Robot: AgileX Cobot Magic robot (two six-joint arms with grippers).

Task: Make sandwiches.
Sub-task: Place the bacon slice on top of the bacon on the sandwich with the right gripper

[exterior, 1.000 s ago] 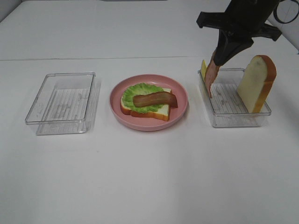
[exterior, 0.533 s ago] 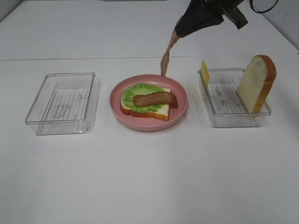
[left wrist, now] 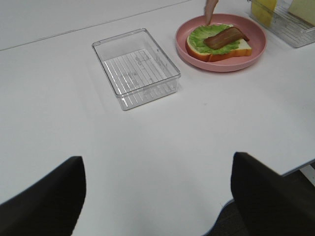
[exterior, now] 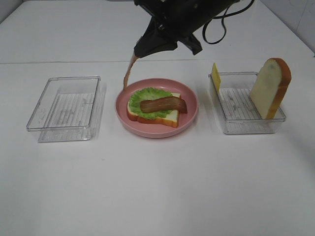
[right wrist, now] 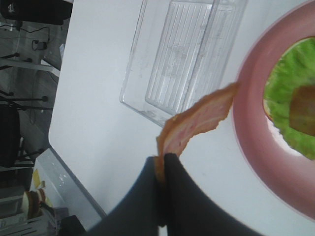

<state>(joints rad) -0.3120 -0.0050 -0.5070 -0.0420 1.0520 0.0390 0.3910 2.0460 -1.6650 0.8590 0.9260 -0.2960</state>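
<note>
Bacon strip (exterior: 128,72) moved from right tray (exterior: 248,129) to plate (exterior: 157,132) rim | right pincer (right wrist: 162,159) clamped on top end | hangs near-vertical, tip down

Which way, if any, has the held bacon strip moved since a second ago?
Yes. The right gripper carried the bacon strip leftward, from over the right tray to the pink plate's far-left rim.

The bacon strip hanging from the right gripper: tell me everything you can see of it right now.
The toy bacon strip is thin, limp and wavy-edged, pink with reddish-brown streaks, and looks like soft rubber or plastic. The right gripper pinches its upper end between shut black fingers, and the rest hangs free in a slight curve. Its lower tip is by the far-left rim of the round pink plate. Whether it touches that rim cannot be told. Nothing else touches it.
</note>
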